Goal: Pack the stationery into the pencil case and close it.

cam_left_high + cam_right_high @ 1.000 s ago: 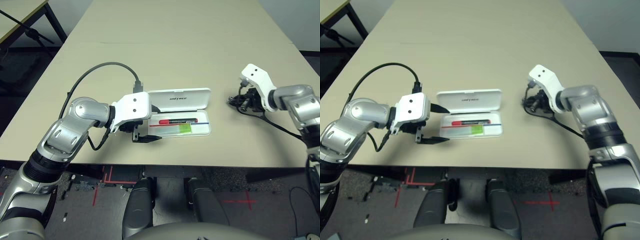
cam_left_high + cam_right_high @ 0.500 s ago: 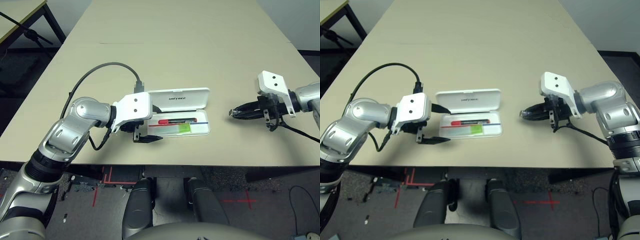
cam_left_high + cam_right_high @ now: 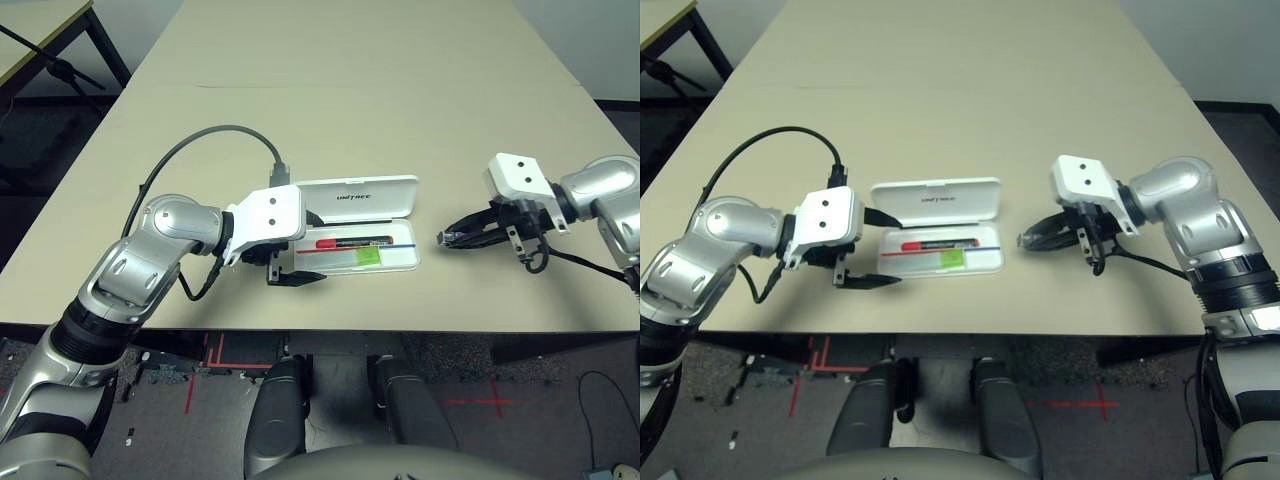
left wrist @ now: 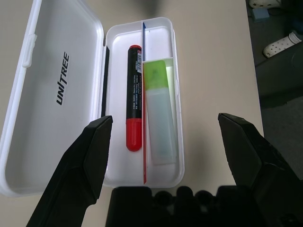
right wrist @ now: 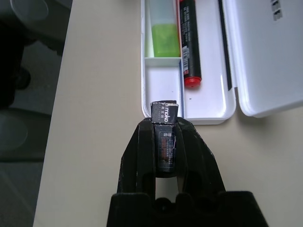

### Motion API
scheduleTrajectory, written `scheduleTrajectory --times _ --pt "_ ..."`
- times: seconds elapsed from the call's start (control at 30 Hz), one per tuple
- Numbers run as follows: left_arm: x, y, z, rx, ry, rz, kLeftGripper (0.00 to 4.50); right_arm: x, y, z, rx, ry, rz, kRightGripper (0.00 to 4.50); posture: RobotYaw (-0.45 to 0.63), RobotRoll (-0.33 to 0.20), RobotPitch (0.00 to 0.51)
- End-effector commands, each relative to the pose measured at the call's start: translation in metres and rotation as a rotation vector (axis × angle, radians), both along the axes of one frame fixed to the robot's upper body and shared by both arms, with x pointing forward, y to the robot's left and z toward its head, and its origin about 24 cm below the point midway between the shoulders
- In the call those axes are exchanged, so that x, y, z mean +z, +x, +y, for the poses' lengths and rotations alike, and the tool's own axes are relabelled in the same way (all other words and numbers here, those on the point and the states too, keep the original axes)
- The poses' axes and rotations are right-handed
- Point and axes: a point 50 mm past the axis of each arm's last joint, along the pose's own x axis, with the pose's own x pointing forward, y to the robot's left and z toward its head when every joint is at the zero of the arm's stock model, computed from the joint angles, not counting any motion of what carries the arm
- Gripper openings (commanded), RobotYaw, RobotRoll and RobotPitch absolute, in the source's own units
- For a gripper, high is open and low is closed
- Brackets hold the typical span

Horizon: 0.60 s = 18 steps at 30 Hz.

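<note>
The white pencil case [image 3: 357,196] lies open in front of me, its "unitree" lid tipped back. A red marker [image 4: 134,99] with a black end and a flat white stick [image 4: 160,123] with a green end lie side by side in its tray. My left gripper [image 3: 318,247] is open at the case's left end, one finger on each side of the tray. My right gripper [image 5: 164,126] is shut on a small black block with printed labels. It hovers just off the case's right end, pointing at the tray's small empty compartment.
The beige table [image 3: 350,100] stretches far beyond the case. Its near edge runs just below both grippers. A black cable [image 3: 200,140] loops over my left forearm. Another table's corner [image 3: 40,30] stands at the far left.
My right arm has swung round so the shut gripper points at the case, and has moved left toward its right end. The left gripper and the case have not moved.
</note>
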Motion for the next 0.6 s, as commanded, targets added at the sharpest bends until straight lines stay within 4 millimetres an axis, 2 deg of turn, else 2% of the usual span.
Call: scheduleTrajectory --times 0.03,0.3,0.6 --pt "-0.001 -0.002 -0.002 -0.009 0.020 -0.001 4.50 -0.004 0.003 0.010 0.035 -0.030 -0.019 0.31 0.09 0.000 0.159" --pt "-0.001 -0.002 -0.002 -0.005 0.025 -0.002 4.50 -0.015 0.010 0.039 0.078 -0.018 -0.035 0.31 0.10 0.000 0.155" --pt "-0.001 -0.003 -0.002 0.000 0.025 -0.005 4.50 -0.026 0.015 0.051 0.087 -0.017 -0.056 0.31 0.11 0.000 0.149"
